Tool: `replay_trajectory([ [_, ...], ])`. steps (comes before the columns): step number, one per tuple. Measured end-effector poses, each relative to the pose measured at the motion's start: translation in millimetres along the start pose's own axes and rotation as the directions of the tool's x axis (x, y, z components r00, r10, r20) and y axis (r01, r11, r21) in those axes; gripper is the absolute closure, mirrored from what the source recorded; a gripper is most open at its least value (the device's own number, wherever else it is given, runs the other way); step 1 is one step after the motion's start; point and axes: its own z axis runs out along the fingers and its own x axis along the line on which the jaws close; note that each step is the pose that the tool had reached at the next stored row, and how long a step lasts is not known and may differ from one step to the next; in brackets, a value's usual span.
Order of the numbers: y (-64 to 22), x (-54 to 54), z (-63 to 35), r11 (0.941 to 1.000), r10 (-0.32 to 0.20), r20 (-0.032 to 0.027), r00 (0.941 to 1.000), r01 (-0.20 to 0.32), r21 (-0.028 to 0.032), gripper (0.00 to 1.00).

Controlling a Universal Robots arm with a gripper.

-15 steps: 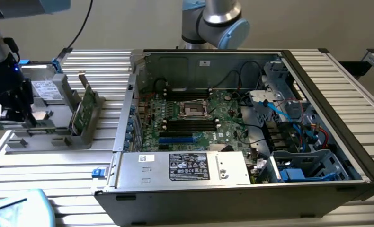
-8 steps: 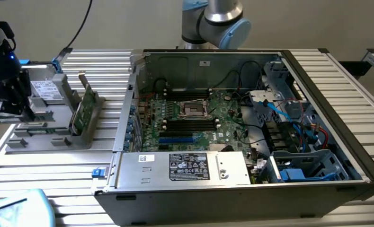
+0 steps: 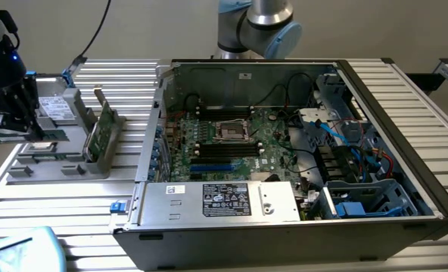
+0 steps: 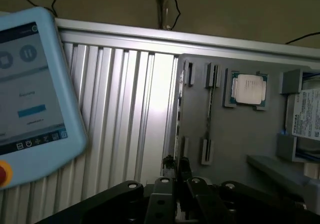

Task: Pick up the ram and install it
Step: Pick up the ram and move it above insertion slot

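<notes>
At the exterior view's far left, my gripper (image 3: 16, 126) is shut on the ram (image 3: 51, 136), a thin green stick held lengthwise just above the grey parts fixture (image 3: 58, 167). In the wrist view the ram (image 4: 178, 114) shows edge-on as a thin dark line running out from between my black fingers (image 4: 165, 191). The open computer case (image 3: 405, 141) stands to the right in the exterior view. Its motherboard lies flat inside, with black memory slots (image 3: 225, 149) near the processor socket (image 3: 232, 129).
A larger green card (image 3: 101, 133) stands upright in the fixture beside my gripper. A processor chip (image 4: 248, 89) and a labelled drive (image 4: 307, 119) rest on the fixture. A light blue teach pendant (image 3: 20, 249) lies at the table's near corner. The arm's base (image 3: 254, 25) rises behind the case.
</notes>
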Motion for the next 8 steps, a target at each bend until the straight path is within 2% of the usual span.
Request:
replay_trajectory([
  [2, -2.6, 3.2, -1.2, 1.0000, 0.000, 0.0023, 1.0000, 0.000, -0.0016, 0.86],
  [5, -6.4, 8.7, -2.8, 1.0000, 0.000, 0.0043, 1.0000, 0.000, -0.0080, 0.86],
  [8, -12.3, 13.3, -5.5, 0.9999, 0.000, 0.0057, 1.0000, 0.000, -0.0118, 0.86],
])
